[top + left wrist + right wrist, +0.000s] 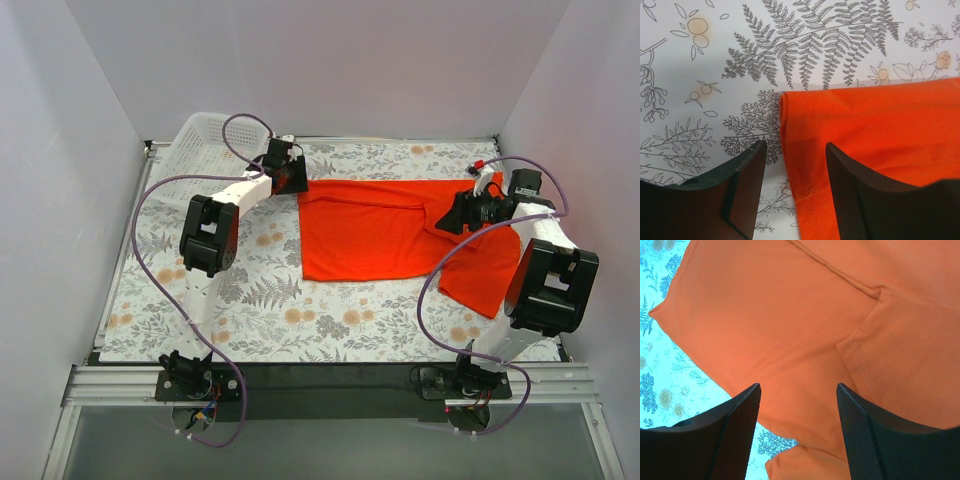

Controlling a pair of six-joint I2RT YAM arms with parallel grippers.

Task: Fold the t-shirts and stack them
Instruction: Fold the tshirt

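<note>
On the floral bench (300, 320), the orange t-shirt (370, 230) lies spread out. Left claw (795, 145), part open and empty, straddles its hem corner (788, 102); right claw (798, 386), open and empty, hovers above the sleeve (900, 355). Best to pinch the edges squarely before lifting.

Plain white panels close in the work cell on three sides: a left wall (60, 150), a back wall (330, 60) and a right wall (600, 110), all bare under soft, even light. The desk (290, 325) is covered by a pale cloth (690, 60) printed with grey ferns, sprigs and small orange blossoms, sharpest in the left wrist view. A white plastic mesh basket (195, 150) sits at the desk's far left corner. Along the near edge run a black strip (330, 372) and a silver aluminium rail (330, 392). A dull grey surface (320, 450) shows below the rail.
</note>
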